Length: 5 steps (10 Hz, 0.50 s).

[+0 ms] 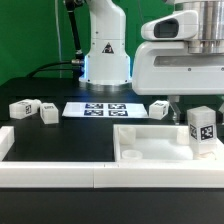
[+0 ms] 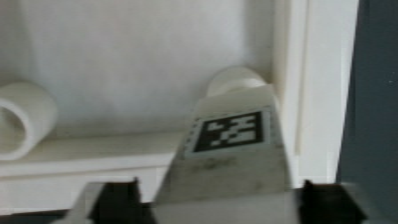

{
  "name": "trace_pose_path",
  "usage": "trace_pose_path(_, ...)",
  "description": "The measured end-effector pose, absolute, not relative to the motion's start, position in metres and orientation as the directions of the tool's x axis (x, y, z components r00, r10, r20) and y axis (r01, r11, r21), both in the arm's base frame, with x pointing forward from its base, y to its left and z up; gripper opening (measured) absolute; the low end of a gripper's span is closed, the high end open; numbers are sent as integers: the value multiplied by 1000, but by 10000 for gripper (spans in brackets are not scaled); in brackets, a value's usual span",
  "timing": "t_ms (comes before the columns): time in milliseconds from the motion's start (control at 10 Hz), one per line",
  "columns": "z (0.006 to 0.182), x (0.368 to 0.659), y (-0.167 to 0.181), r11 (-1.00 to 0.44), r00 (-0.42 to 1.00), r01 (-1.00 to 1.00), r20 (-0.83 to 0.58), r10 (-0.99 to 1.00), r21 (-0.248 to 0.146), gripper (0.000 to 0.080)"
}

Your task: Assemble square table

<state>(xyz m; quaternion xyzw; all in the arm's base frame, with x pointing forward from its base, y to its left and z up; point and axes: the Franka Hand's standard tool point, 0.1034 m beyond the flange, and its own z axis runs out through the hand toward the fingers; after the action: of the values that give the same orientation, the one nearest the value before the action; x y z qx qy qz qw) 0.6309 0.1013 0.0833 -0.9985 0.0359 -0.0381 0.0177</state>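
The white square tabletop (image 1: 150,146) lies at the front on the exterior view's right, a tray with a raised rim. A white leg with a black-white tag (image 1: 202,130) stands upright at its corner on the exterior view's right. My gripper (image 1: 200,110) is directly above it and closing on it. In the wrist view the tagged leg (image 2: 231,140) fills the gap between my two black fingers (image 2: 111,200), and its far end meets the tray's corner by the rim (image 2: 311,90). A round boss (image 2: 22,115) shows inside the tray.
Two loose legs (image 1: 22,108) (image 1: 48,113) lie at the exterior view's left, and another (image 1: 160,108) behind the tabletop. The marker board (image 1: 97,108) lies in front of the robot base (image 1: 105,60). White border rails (image 1: 60,172) run along the front and left.
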Motion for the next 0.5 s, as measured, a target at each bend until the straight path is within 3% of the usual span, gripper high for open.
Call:
trace_pose_path(100, 83, 631, 102, -995, 992, -97, 73, -99, -40, 399)
trace_pose_path(200, 83, 631, 102, -981, 979, -189, 68, -192, -48, 288)
trace_pose_path(500, 81, 630, 104, -909, 908, -412, 51, -416, -67, 288)
